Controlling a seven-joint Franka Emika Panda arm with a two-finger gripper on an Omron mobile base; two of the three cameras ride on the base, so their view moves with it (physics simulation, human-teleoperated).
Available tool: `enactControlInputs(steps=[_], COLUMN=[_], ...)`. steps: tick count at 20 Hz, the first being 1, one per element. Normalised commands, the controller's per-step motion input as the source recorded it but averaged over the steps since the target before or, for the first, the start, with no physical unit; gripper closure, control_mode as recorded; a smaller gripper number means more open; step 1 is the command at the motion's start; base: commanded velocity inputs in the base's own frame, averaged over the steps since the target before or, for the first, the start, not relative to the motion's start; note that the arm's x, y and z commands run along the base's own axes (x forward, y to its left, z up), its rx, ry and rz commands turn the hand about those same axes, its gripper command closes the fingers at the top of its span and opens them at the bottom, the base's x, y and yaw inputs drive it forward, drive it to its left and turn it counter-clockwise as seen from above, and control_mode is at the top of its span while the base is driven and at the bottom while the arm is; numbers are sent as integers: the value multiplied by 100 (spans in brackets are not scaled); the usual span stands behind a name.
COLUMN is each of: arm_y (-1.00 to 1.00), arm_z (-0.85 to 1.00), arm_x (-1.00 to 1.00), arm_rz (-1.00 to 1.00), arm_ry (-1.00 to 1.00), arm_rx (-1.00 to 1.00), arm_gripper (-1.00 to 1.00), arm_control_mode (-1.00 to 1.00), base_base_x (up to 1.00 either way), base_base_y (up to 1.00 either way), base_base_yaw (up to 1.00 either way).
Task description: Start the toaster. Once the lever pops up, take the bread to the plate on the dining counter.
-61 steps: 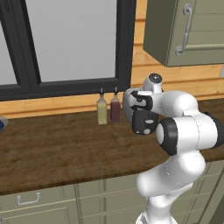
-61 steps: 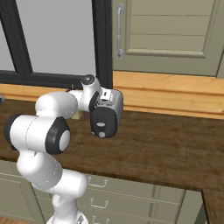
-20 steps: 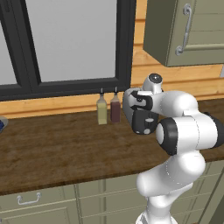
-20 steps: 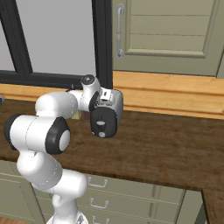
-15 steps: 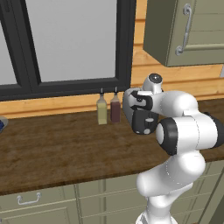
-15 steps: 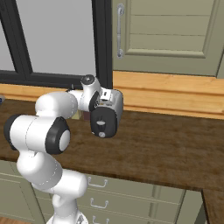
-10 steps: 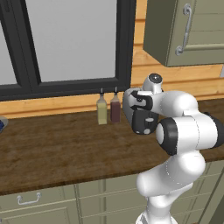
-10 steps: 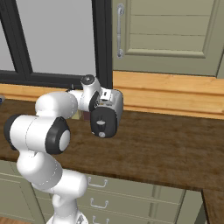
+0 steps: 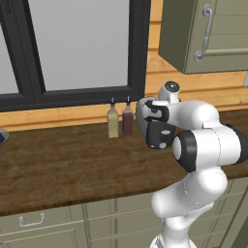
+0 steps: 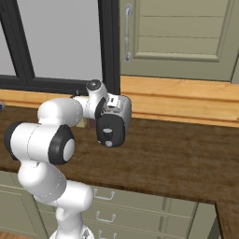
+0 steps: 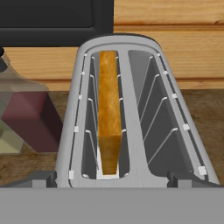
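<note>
The rounded, brushed silver toaster (image 11: 131,109) is sitting right under the hand camera, its two wire-ribbed slots running lengthwise away from the lens toward the wood-panelled wall. A golden-brown, rough-crusted slice of bread (image 11: 109,118) is standing on edge in the left slot, its long axis following the slot, with two glass bottles (image 11: 26,118) just beside the toaster on the dark wood-grain counter (image 9: 58,164). The white arm's two-finger gripper (image 9: 157,127) is hovering over the toaster, and whether its fingers are parted or closed cannot be told.

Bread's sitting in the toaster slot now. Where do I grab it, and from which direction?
Grip the bread by its top edge, coming straight down over the toaster. It stands on edge in the left of the two slots in the hand view, so put one finger on each flat face.
</note>
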Motion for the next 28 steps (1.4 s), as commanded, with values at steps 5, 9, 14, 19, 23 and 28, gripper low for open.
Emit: enactControlInputs(steps=[5,9,14,19,23,28], arm_y=[0,0,0,0,0,0], arm_z=[0,0,0,0,0,0], arm_x=[0,0,0,0,0,0], arm_rz=[0,0,0,0,0,0], arm_ry=[0,0,0,0,0,0], arm_rx=[0,0,0,0,0,0], arm_gripper=[-100,-100,-100,-100,-100,-100], arm_control_mode=[-100,-100,-100,-100,-100,-100], base_base_x=[0,0,0,0,0,0], base_base_y=[0,0,0,0,0,0], base_base_yaw=[0,0,0,0,0,0])
